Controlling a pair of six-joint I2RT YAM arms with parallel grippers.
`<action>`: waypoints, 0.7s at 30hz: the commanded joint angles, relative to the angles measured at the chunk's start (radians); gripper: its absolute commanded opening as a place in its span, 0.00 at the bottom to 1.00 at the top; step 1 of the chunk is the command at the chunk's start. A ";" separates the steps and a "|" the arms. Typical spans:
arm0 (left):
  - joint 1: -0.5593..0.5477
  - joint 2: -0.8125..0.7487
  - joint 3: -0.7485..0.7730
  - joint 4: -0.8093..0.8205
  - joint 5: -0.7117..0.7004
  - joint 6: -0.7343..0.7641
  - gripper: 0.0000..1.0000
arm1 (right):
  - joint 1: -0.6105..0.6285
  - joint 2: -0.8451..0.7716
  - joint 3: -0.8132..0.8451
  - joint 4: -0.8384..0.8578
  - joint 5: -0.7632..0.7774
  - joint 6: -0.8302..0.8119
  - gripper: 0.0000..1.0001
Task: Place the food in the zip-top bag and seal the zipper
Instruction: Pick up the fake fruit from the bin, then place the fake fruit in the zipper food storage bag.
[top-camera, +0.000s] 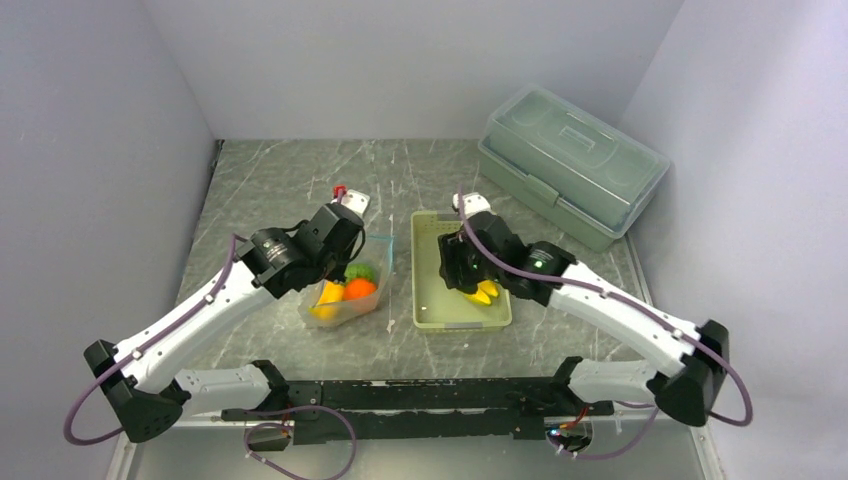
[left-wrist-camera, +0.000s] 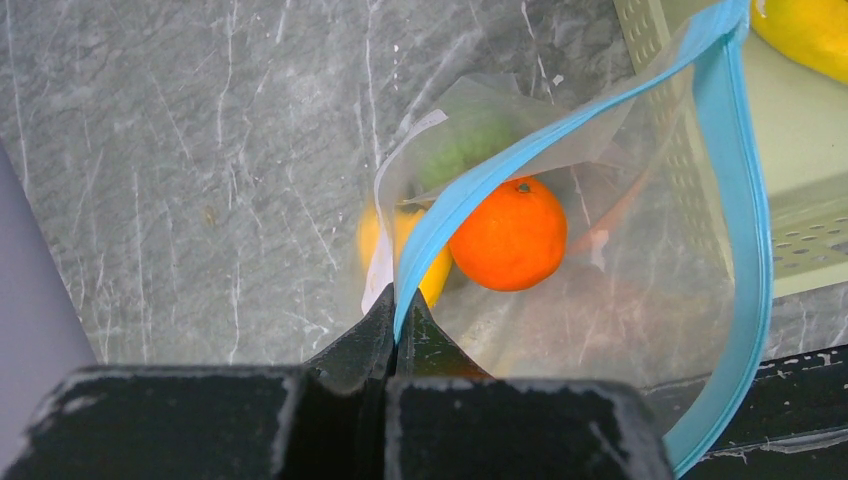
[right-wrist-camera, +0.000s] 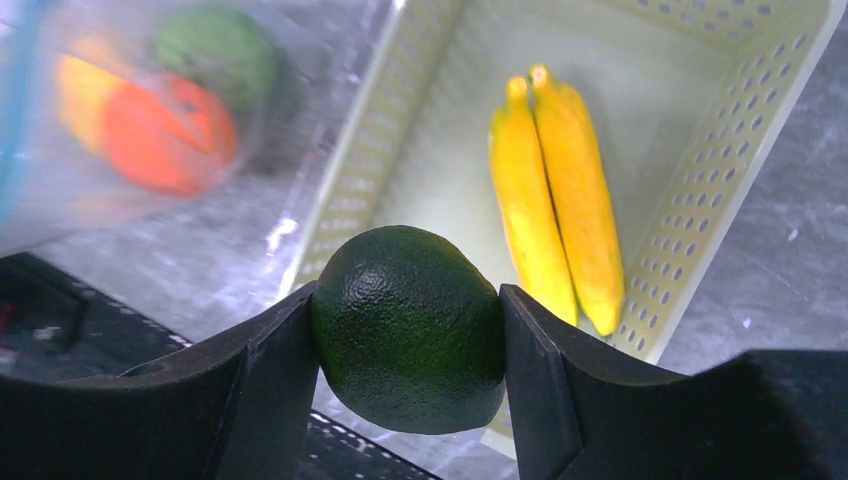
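Loading step: left fingers (left-wrist-camera: 358, 348) pinched shut on zipper (left-wrist-camera: 742, 200) hold zip-top bag (left-wrist-camera: 640, 295) mouth open, right fingers (right-wrist-camera: 275, 365) clamp avocado (right-wrist-camera: 408, 325) over near-left edge of basket (right-wrist-camera: 372, 165), which holds bananas (right-wrist-camera: 552, 190); next move is carrying avocado left into the mouth.

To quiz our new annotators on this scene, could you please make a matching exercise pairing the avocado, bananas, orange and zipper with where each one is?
Things:
1. avocado
2. bananas
3. orange
4. zipper

Places:
A. inside the bag
B. pinched by the left hand
C. lying in the basket
D. gripped by the right hand

Pairs: 1-D, 2-C, 3-A, 4-B.
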 joint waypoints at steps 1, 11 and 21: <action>-0.004 0.007 0.040 0.023 -0.003 -0.001 0.00 | 0.009 -0.123 0.048 0.139 -0.053 0.034 0.38; -0.004 0.016 0.066 0.017 0.005 -0.004 0.00 | 0.019 -0.179 0.024 0.404 -0.264 0.119 0.38; -0.004 0.020 0.074 0.013 0.021 -0.013 0.00 | 0.151 -0.102 -0.016 0.738 -0.236 0.208 0.38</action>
